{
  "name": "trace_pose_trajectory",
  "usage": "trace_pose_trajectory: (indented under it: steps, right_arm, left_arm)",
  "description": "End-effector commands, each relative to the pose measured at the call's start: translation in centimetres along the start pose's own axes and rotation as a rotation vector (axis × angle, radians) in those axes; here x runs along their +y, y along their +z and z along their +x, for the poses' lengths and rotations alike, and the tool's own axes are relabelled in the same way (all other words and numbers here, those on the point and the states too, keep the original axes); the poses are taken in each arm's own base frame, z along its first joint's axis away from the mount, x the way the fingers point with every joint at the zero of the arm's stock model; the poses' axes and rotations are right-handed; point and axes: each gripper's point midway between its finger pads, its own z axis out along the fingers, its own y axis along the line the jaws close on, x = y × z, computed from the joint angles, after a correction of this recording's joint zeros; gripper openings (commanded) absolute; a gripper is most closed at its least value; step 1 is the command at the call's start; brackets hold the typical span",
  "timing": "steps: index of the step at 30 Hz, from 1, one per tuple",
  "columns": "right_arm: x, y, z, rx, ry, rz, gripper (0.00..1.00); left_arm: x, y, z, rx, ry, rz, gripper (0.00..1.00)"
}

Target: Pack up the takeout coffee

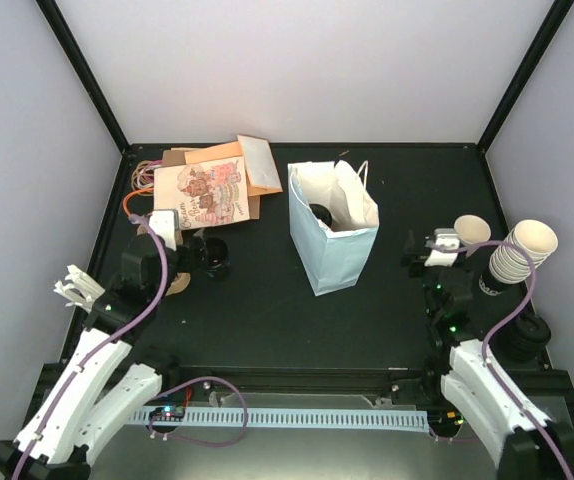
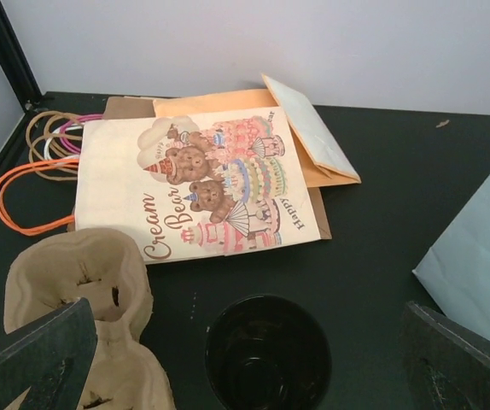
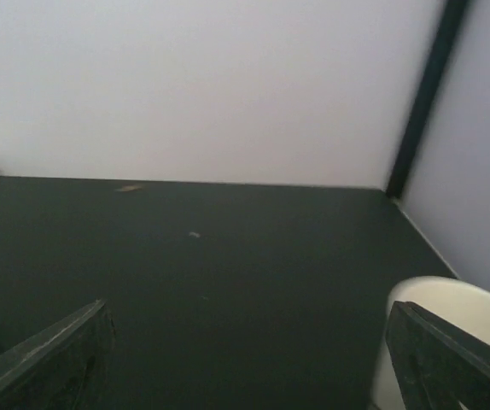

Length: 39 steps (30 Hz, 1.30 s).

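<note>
Black tabletop [image 1: 267,310] ringed by pale walls carries 2 robot arms and a coffee order's packing. Ahead and to the right of the left claw [image 2: 247,306], a light-blue paper bag [image 1: 332,240] stands upright with its mouth open. A dark round shape shows inside it, but what it is cannot be told. A brown pulp cup carrier [image 2: 74,282] lies just left of that claw, and the wells in view are empty. The takeout coffee [image 2: 266,350], seen as a glossy black disc, sits on the table between the left claw's 2 fingers [image 2: 32,359]. They are spread wide on either side of it, clear of it and gripping nothing. Farther ahead lie flat gift bags: a "Cream Bear" printed bag [image 2: 202,188] on top of an orange bag [image 2: 211,104], with their loop handles [image 2: 49,145] trailing toward the table's left edge. The right claw [image 3: 247,306] is likewise spread wide, with nothing between its fingers. A lidless cream cup [image 3: 437,333] stands just beside its right finger, and a stack of cream cups [image 1: 522,255] stands farther right, near the side wall. Bare tabletop runs from the right claw to the far wall and the black corner post [image 3: 420,94]. A strip of bare table separates the left claw from the blue bag.
</note>
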Motion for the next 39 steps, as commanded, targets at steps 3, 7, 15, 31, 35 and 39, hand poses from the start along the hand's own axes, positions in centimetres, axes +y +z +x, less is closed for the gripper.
trace_pose_trajectory:
  steps: [3,7,15,31,35,39]
  right_arm:
    - [-2.8,0.8,2.0,-0.096,0.104,0.045,0.86]
    - [-3.2,1.7,1.4,-0.089,0.037,0.064,0.89]
    - [-3.3,5.5,1.7,-0.077,0.026,0.052,0.91]
    - [-4.4,9.0,4.5,0.045,0.069,0.079,1.00]
    - [-3.7,8.5,4.2,0.021,0.037,0.067,1.00]
    - [-3.6,8.9,4.4,0.045,0.045,0.057,1.00]
  left_arm:
    - [0.6,-1.5,-0.7,-0.171,-0.001,0.037,0.99]
    - [-0.3,-2.6,-3.8,-0.343,0.007,0.099,0.99]
    - [1.2,0.0,-2.1,-0.283,-0.035,-0.004,0.99]
    - [0.3,2.6,-1.7,-0.284,0.030,0.002,0.99]
    - [1.3,1.6,-3.1,-0.425,0.064,-0.034,0.99]
    - [2.7,4.5,-0.2,-0.376,0.093,-0.112,0.99]
